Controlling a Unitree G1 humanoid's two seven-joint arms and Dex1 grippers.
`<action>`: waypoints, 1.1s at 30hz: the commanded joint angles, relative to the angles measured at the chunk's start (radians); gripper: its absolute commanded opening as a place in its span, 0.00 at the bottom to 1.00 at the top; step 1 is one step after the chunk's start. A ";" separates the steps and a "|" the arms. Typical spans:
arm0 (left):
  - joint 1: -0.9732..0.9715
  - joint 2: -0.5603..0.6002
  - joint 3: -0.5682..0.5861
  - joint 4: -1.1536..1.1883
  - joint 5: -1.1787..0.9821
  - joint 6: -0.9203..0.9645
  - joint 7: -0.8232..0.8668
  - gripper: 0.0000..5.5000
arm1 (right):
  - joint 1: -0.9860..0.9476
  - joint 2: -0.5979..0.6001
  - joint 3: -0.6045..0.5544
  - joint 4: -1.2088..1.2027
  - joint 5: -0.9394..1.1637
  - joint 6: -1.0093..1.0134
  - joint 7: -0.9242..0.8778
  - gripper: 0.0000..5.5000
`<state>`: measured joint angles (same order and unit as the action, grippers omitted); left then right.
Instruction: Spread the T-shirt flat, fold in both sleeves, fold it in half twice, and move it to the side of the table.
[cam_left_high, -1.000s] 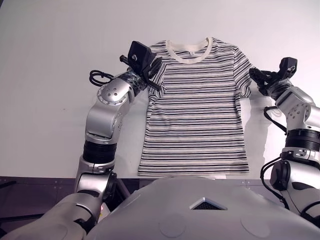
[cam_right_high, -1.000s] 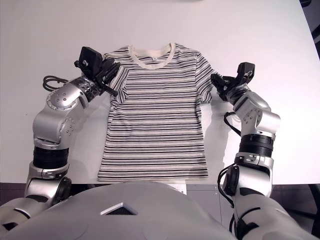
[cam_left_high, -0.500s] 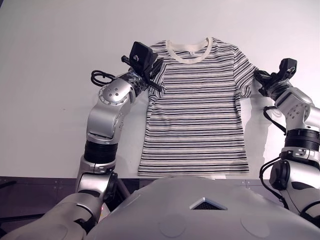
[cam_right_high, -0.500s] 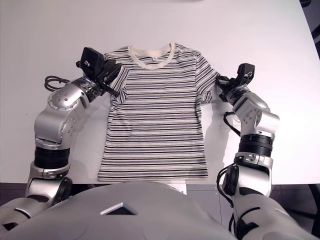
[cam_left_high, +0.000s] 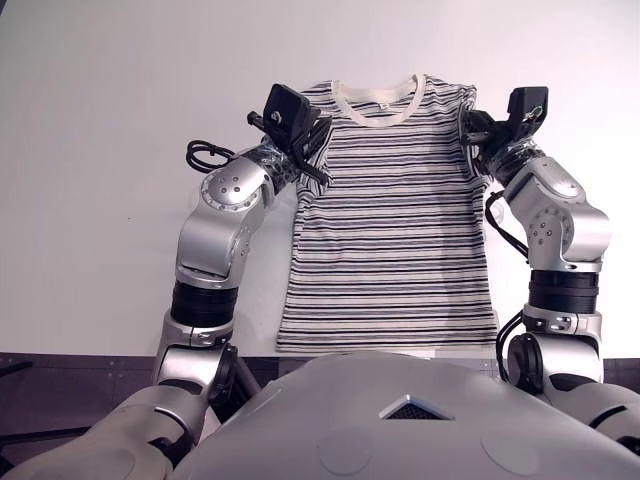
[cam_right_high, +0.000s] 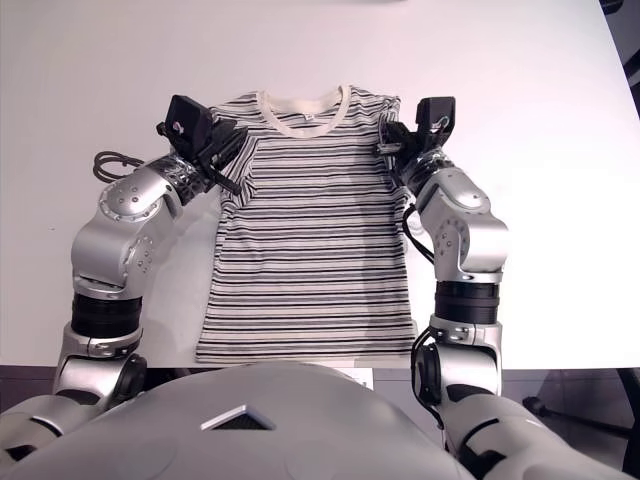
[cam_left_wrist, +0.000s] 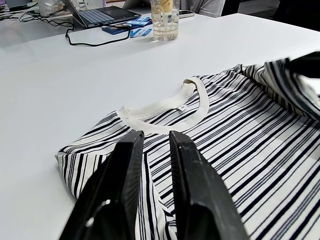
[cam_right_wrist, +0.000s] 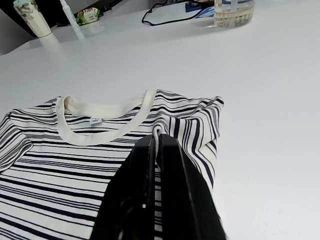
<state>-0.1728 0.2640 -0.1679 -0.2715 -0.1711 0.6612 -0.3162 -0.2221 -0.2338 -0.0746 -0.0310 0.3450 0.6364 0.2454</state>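
Observation:
A black-and-white striped T-shirt (cam_left_high: 390, 230) with a cream collar lies flat on the white table (cam_left_high: 100, 250), collar at the far side. Its left sleeve lies folded in over the shoulder. My left gripper (cam_left_high: 312, 150) hovers at that shoulder, and in the left wrist view its fingers (cam_left_wrist: 131, 155) stand slightly open above the striped cloth. My right gripper (cam_left_high: 472, 135) is over the shirt's right shoulder. It is shut on the hem of the right sleeve (cam_right_wrist: 190, 135), which is drawn inward over the body.
The shirt's bottom hem lies close to the table's front edge (cam_left_high: 100, 352). At the far end of the table stand a clear jar (cam_left_wrist: 165, 20), a laptop (cam_left_wrist: 100, 15), a black cable (cam_left_wrist: 95, 40) and a cup (cam_right_wrist: 31, 15). Bare table lies to both sides.
My right gripper closed on the right sleeve's edge and swung left over the shirt, folding the sleeve in. The left gripper has barely shifted.

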 joint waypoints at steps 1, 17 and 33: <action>-0.005 -0.002 -0.013 -0.013 0.012 0.012 0.000 0.17 | -0.028 0.009 0.085 0.015 -0.072 0.005 -0.009 0.02; 0.034 -0.010 -0.004 -0.033 0.031 0.008 0.032 0.17 | 0.066 -0.262 -0.063 -0.093 -0.054 -0.015 0.228 0.30; 0.025 0.004 -0.017 -0.022 0.042 0.001 -0.001 0.17 | 0.233 -0.300 0.083 0.153 -0.259 -0.492 0.323 0.33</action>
<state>-0.1466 0.2600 -0.1816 -0.2917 -0.1371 0.6604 -0.3146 -0.0073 -0.5628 0.0184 0.1637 0.0301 0.1137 0.5321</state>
